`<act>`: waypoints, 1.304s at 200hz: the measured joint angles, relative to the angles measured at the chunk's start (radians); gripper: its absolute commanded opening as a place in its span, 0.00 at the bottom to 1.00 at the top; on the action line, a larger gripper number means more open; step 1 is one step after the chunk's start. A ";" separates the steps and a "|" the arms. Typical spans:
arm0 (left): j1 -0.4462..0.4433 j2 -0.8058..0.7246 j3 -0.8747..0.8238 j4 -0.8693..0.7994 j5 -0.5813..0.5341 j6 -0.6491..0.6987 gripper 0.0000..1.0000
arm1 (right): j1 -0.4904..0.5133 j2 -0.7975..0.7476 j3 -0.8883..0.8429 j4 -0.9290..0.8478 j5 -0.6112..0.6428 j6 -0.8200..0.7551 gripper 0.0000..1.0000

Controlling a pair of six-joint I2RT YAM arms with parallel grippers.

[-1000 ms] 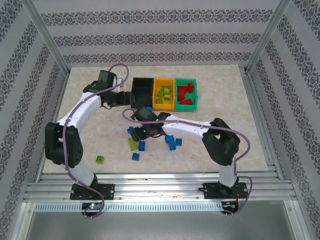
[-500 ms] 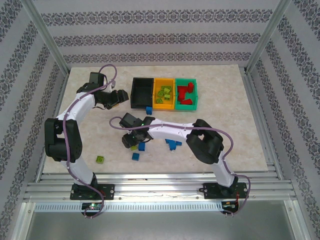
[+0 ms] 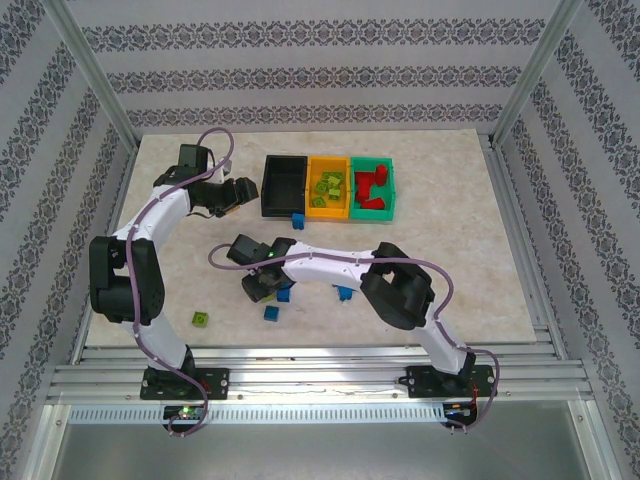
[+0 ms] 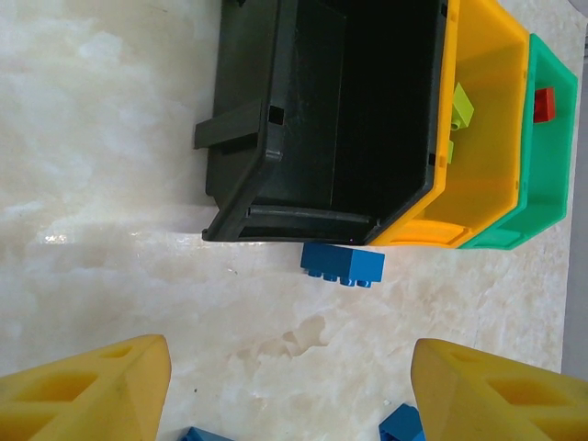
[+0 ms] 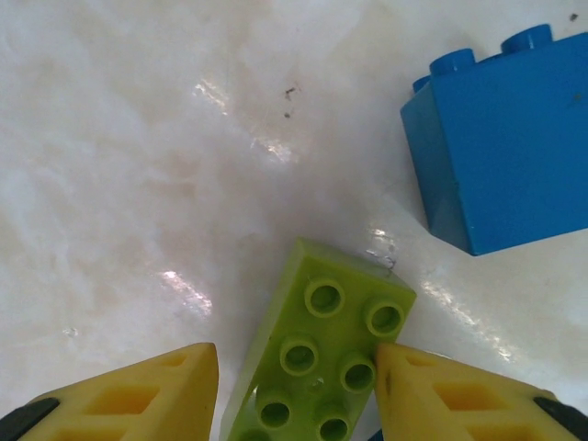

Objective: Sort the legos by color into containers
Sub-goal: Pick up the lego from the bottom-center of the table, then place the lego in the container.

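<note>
White links, black joints on left arm (image 3: 152, 215) and right arm (image 3: 335, 265); mauve cable behind each pincer. Finger pads (image 5: 129, 404) yellow foam, backing maybe black.

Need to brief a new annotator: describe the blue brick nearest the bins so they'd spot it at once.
Find the black bin, leftmost of three in a row on the table. Just outside its near wall, at the corner next to the orange-yellow bin, one blue brick lies on the table. The other loose blue bricks lie well away, toward the near edge.
</note>
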 measured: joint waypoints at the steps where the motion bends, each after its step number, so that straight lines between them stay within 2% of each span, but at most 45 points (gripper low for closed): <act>1: 0.000 0.000 0.000 0.000 0.000 0.000 0.70 | 0.001 0.001 0.002 -0.003 0.002 0.000 0.49; 39: 0.000 0.000 -0.005 0.005 0.010 -0.001 0.70 | 0.017 0.014 0.016 -0.056 0.060 -0.003 0.50; 76: 0.000 0.000 -0.006 0.008 0.019 -0.004 0.70 | 0.023 0.032 0.016 -0.065 0.065 -0.003 0.50; 94: 0.000 0.000 -0.006 0.008 0.021 -0.005 0.70 | 0.023 0.035 0.023 -0.063 0.064 -0.001 0.46; 119: 0.000 0.000 -0.007 0.009 0.021 -0.005 0.70 | 0.023 0.037 0.023 -0.061 0.061 0.000 0.35; 176: 0.000 0.000 -0.011 0.010 0.022 -0.005 0.70 | 0.023 0.025 0.008 -0.022 0.056 0.001 0.32; 196: 0.000 0.000 -0.011 0.013 0.022 -0.005 0.70 | 0.009 -0.031 -0.055 0.021 0.045 0.001 0.32; 224: 0.000 0.000 -0.011 0.017 0.023 -0.005 0.70 | -0.048 -0.171 -0.114 0.071 0.034 0.001 0.33; 261: 0.000 -0.001 -0.011 0.023 0.024 -0.007 0.70 | -0.204 -0.326 -0.155 0.175 0.024 -0.003 0.33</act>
